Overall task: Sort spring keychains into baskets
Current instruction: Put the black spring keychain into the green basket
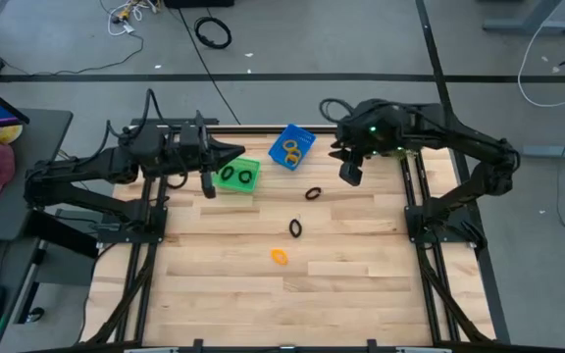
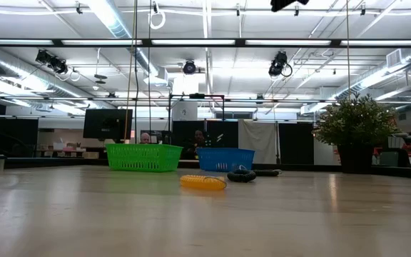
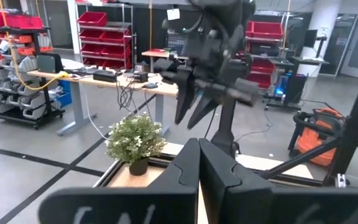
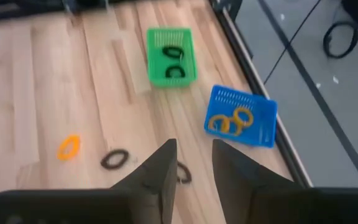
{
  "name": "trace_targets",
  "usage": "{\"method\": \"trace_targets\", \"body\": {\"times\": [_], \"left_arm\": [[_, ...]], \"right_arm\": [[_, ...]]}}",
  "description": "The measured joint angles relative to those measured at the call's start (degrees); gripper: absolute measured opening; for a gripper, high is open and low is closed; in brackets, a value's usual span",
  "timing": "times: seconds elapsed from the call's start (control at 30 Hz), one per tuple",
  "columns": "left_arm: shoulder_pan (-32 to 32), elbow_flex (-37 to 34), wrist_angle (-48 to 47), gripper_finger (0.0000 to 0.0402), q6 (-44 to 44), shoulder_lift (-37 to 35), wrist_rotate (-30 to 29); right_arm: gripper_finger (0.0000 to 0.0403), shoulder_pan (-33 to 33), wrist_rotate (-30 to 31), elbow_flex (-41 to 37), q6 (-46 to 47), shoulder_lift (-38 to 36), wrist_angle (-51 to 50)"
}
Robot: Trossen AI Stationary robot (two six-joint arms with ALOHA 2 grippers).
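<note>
The right gripper hangs with fingers apart, empty, above two black keychains and one orange keychain; beyond it sit the blue basket and green basket. The left gripper is closed, empty

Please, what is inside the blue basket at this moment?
The blue basket holds orange spring keychains: three overlapping rings are visible in the right wrist view. Whether another lies beneath them cannot be seen. No black one shows inside. In the low view, its wall hides the contents.
</note>
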Motion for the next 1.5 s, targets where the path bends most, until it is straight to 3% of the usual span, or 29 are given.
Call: {"method": "trace_targets", "body": {"times": [0.17, 0.4, 0.57, 0.87, 1.27, 1.5], "left_arm": [[0.0, 0.0, 0.0, 0.0002, 0.0, 0.0, 0.2], [-1.7, 0.0, -0.3, 0.0003, 0.2, 0.0, 0.7], [-2.8, 0.0, -1.1, 0.0004, 0.2, 0.0, 0.7], [-3.8, 0.0, -1.2, 0.0004, 0.2, 0.0, 0.6], [-4.7, 0.0, -1.5, 0.0005, 0.3, 0.0, -1.5], [-4.7, 0.0, -1.5, 0.0005, 0.4, 0.0, -1.5]], "right_arm": [[0.0104, 0.2, -2.5, -1.2, 0.3, 1.9, -0.9], [0.0113, -1.0, -7.3, -12.2, -4.8, 2.0, 4.6], [0.0152, -2.7, -11.5, -17.7, -7.3, 4.2, 8.8], [0.0227, -5.6, -10.9, -22.1, -14.0, 12.9, 12.4], [0.0231, -5.9, -10.2, -35.7, -25.2, 15.2, 24.9], [0.0231, -5.8, -11.8, -37.2, -26.3, 18.8, 26.7]]}}
